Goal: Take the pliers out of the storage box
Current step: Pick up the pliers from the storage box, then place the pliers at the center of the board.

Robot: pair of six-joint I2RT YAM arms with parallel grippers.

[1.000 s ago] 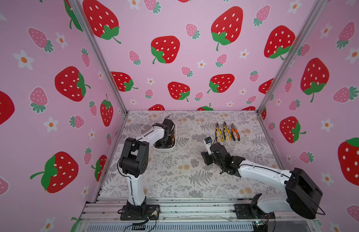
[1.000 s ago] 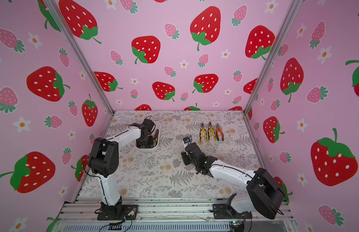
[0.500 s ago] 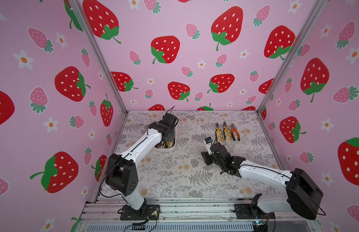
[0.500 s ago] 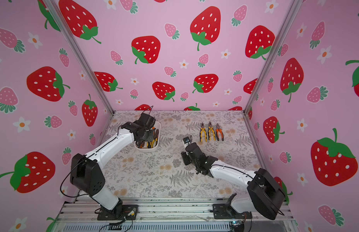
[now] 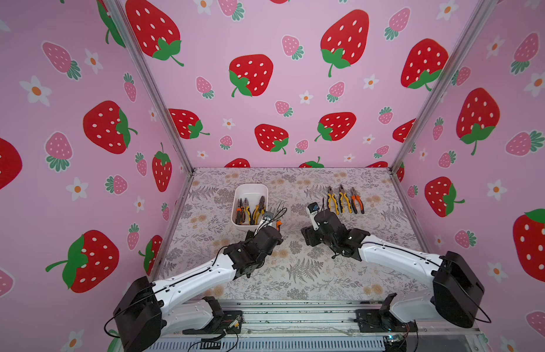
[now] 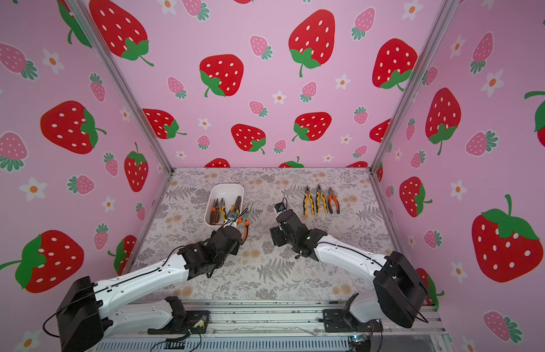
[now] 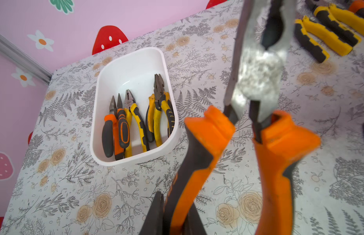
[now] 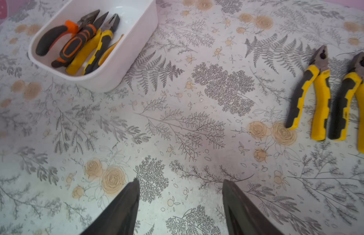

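One orange pair (image 7: 256, 79) is clear of the box, pinched by a single handle in the left tool (image 7: 175, 207), its other handle swung wide. Its long axis runs on in line with the tool, nose leading away from the wrist, and in both top views it hangs above the bench just off the box's near right corner. About level with it, to the robot's right, the right tool (image 8: 181, 181) stands wide with nothing in it, over bare bench between the box and the row. Farther out on the left, the box (image 5: 251, 192) lies lengthwise away from the robot. It holds a handful more pliers (image 5: 249, 211), taking up most of its length, handles toward the robot and noses toward the far wall; only its far end is bare. Farther out on the right, three pairs (image 5: 344, 201) lie side by side, two yellow and one orange, noses likewise to the far wall. So the row lies right of the orange pair and a little farther out, with the right tool in between; the left arm is nearer the box, the right arm nearer the row. I judge the next move to be a carry across or a hand-over, ending with the orange pair parallel to the row, probably on its left flank. The bench (image 5: 295, 268) is flat, in a matt fern-and-rose print. Pink strawberry walls (image 5: 219, 45) close three sides, with metal posts (image 5: 149, 82) in the far corners.
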